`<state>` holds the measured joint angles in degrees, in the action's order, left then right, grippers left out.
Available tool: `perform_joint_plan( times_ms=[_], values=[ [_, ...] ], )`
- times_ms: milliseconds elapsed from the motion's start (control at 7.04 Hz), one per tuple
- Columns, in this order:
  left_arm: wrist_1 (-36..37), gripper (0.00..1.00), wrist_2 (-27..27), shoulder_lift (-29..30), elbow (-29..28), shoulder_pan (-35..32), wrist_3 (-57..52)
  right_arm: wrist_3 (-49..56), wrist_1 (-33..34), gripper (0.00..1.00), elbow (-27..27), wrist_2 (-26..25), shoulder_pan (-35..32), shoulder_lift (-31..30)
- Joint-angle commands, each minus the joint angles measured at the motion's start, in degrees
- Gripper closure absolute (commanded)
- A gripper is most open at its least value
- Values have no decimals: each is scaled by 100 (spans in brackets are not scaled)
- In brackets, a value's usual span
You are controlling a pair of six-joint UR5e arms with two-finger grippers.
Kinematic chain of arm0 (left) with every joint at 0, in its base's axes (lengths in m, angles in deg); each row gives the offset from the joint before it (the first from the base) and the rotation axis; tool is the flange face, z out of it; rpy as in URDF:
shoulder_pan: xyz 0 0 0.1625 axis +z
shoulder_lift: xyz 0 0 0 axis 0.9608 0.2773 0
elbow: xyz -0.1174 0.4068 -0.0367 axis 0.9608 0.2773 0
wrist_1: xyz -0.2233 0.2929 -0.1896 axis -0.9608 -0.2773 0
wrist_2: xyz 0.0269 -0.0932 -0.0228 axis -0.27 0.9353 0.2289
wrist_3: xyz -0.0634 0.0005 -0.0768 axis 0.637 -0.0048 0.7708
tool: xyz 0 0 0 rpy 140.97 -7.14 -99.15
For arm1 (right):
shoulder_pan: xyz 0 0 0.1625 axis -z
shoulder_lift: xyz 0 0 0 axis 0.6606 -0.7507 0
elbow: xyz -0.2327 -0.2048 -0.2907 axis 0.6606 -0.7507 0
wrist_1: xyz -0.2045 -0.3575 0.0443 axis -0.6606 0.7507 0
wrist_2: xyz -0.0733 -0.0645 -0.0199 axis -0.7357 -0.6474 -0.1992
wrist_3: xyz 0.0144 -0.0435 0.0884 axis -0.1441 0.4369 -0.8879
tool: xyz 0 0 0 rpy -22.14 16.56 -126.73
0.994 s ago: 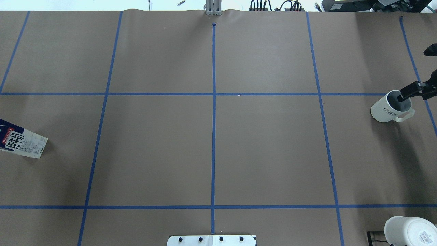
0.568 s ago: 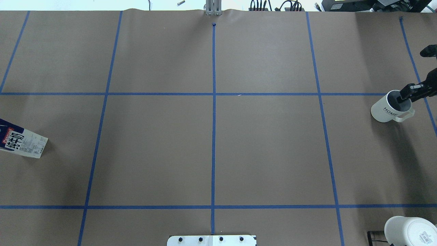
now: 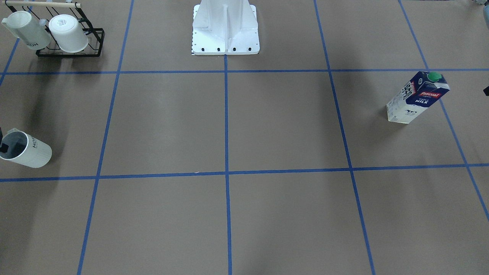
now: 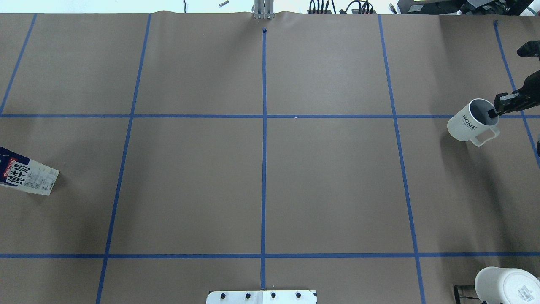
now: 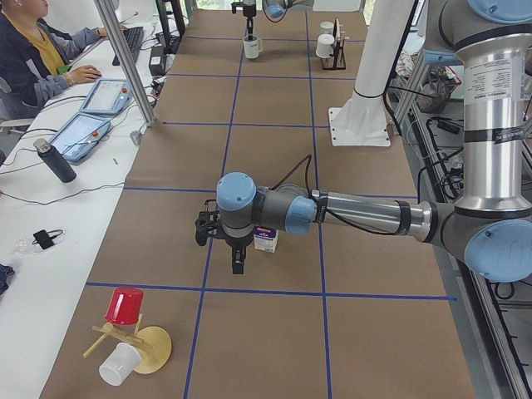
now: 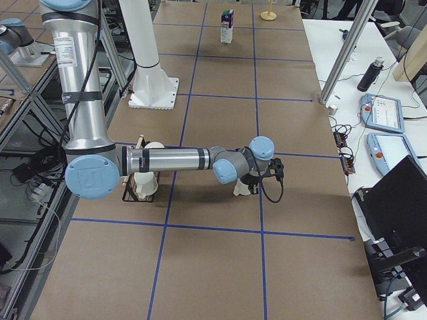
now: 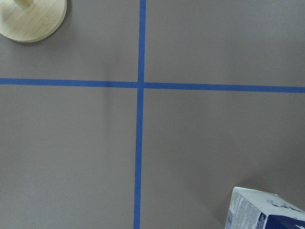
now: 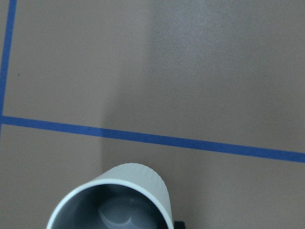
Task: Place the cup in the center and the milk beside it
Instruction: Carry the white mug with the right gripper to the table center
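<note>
My right gripper (image 4: 493, 112) is shut on the rim of a white mug (image 4: 466, 124) with a dark grey inside, a loop handle and HOME on its side. It holds the mug tilted just above the table at the far right; the mug also shows in the front view (image 3: 26, 151). A plain white mug (image 3: 68, 34) hangs on the rack. The milk carton (image 4: 27, 176) stands upright at the far left, also in the front view (image 3: 416, 97). My left gripper (image 5: 238, 259) hovers beside it; I cannot tell its state. The center squares (image 4: 264, 185) are bare.
A black rack (image 3: 70, 51) holds the plain mug and another HOME mug (image 3: 25, 30) near the robot's right. The white robot base (image 3: 225, 34) stands at the near edge. A wooden stand with a red cup (image 5: 125, 306) sits beyond the carton. An operator (image 5: 33, 41) sits across.
The right gripper has risen and moved inward, toward the far edge, with the HOME mug, which has come off the table and tilted. The carton has not moved.
</note>
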<state>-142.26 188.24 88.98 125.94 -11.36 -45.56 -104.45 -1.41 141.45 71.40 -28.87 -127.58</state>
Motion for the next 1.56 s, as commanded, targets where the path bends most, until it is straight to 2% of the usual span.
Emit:
perform_joint_plan(
  times_ms=[0,142,284,426,568,710,1136,1420],
  values=[
    [0,2,0,0,-3,9,0,-593,215,100,862,-223,471,100],
    [0,2,9,0,-3,9,0,-1902,346,100,961,-607,988,649],
    [0,2,0,0,-12,9,-8,-2829,782,100,1014,-794,1454,1351],
    [-9,2,9,0,-38,9,-26,-3282,1796,100,1041,-970,1789,2219],
    [-17,2,9,0,-39,9,-17,-4087,2441,100,963,-1668,2384,2924],
    [-18,2,9,0,-39,9,-17,-4809,2439,100,736,-1805,2703,3201],
    [-18,2,9,0,-47,18,-17,-5919,2439,100,121,-2114,3285,3861],
    [-26,2,9,0,-108,18,-26,-6160,2431,100,-117,-2297,3453,4020]
  ],
)
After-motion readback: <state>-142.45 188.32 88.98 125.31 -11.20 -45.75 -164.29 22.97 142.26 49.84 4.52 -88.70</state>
